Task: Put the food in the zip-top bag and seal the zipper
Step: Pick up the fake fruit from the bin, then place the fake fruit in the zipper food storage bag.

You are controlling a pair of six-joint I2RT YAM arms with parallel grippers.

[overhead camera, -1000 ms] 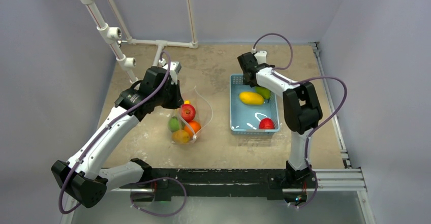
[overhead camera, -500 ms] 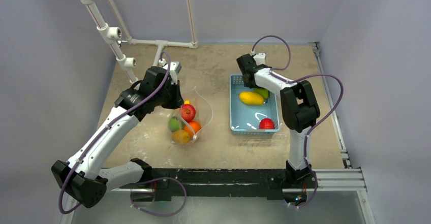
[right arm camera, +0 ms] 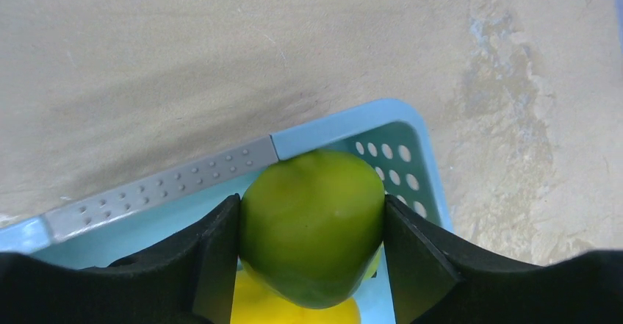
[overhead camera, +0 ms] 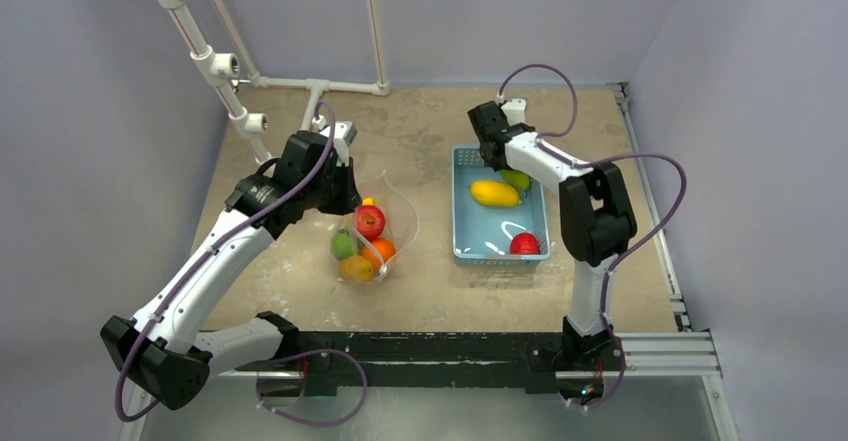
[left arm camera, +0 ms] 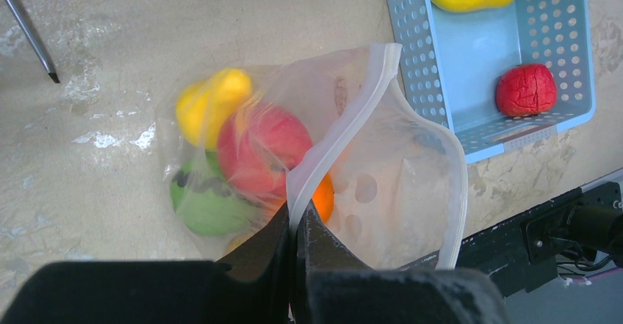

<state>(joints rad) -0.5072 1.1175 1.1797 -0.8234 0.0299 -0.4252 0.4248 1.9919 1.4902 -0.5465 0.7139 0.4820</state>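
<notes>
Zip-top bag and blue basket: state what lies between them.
Only bare tabletop separates the zip-top bag from the blue basket, per the top view.

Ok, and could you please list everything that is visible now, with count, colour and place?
zip-top bag: one, clear, on the table left of the basket, mouth open
food in the bag: about five pieces, red, green, orange and two yellowish, inside the bag
basket: one, light blue, right half of the table
yellow fruit: one, yellow, far part of the basket
red fruit: one, red, near right corner of the basket
green fruit: one, green, over the basket's far end
pipe frame: one, white, far left
table: one, beige
left gripper: black, shut on the zipper
right gripper: black, shut on the green fruit
</notes>
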